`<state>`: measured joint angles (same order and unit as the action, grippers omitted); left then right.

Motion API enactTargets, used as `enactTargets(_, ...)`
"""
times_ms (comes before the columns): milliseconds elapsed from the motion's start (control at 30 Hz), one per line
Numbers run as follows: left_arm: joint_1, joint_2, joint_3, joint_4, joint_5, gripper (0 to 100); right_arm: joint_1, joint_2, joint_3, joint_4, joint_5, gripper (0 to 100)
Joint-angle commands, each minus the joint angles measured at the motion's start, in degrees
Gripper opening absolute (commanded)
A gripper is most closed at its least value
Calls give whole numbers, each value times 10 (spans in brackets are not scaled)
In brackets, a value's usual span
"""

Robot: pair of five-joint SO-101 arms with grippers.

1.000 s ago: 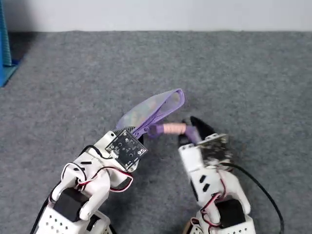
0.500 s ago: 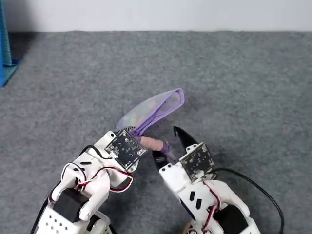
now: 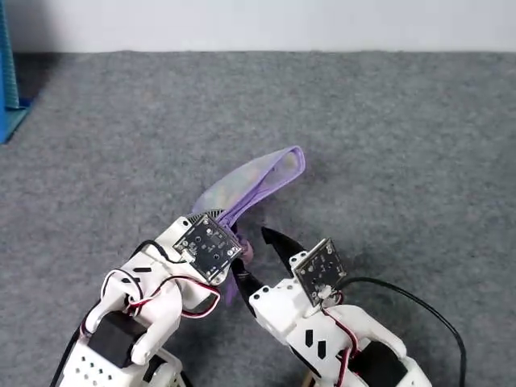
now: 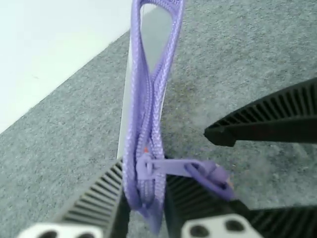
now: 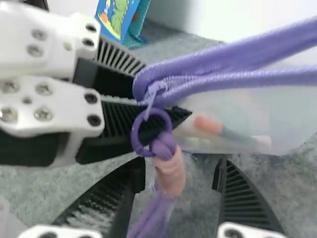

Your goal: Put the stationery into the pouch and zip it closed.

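Grey carpet (image 3: 387, 129), white wall (image 3: 242, 24), left gripper (image 4: 146, 198) clamped on pouch (image 3: 258, 179), right gripper (image 3: 251, 256) apart

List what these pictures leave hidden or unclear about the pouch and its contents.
1. High view: the left gripper's hold on the pouch is hidden under its wrist board.
2. Right wrist view: the pouch's far end is cut off by the picture's edge.
3. Right wrist view: the stationery blurs behind the translucent pouch wall, so its count is unclear.
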<state>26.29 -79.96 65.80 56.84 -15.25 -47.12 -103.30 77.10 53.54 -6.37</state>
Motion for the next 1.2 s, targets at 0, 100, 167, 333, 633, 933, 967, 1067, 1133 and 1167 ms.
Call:
enactTargets(0, 0, -18, -6, 3, 6, 10, -3, -7, -21, -29, -6, 190)
enactTargets(100, 0, -18, -7, 18, 6, 10, 0, -7, -6, -67, -4, 105)
enactTargets(167, 0, -18, -7, 18, 6, 10, 10, -7, 25, -102, 14, 80)
enactTargets(333, 0, -18, -7, 18, 6, 10, 36, -7, 73, -138, 34, 74)
enactTargets(633, 0, -18, -6, 23, 6, 10, 197, -7, 19, -137, 35, 6)
enactTargets(933, -1, -22, -6, 50, 6, 10, 327, -7, 32, -178, 60, 6)
enactTargets(967, -1, -22, -6, 50, 6, 10, 336, -7, 38, -192, 62, 6)
enactTargets(1067, -1, -22, -8, 60, 6, 10, 359, -7, 56, -225, 63, 6)
enactTargets(1133, -1, -22, -8, 67, 6, 10, 375, -7, 66, -241, 63, 6)
enactTargets(1167, -1, -22, -7, 70, 6, 10, 383, -7, 69, -248, 63, 6)
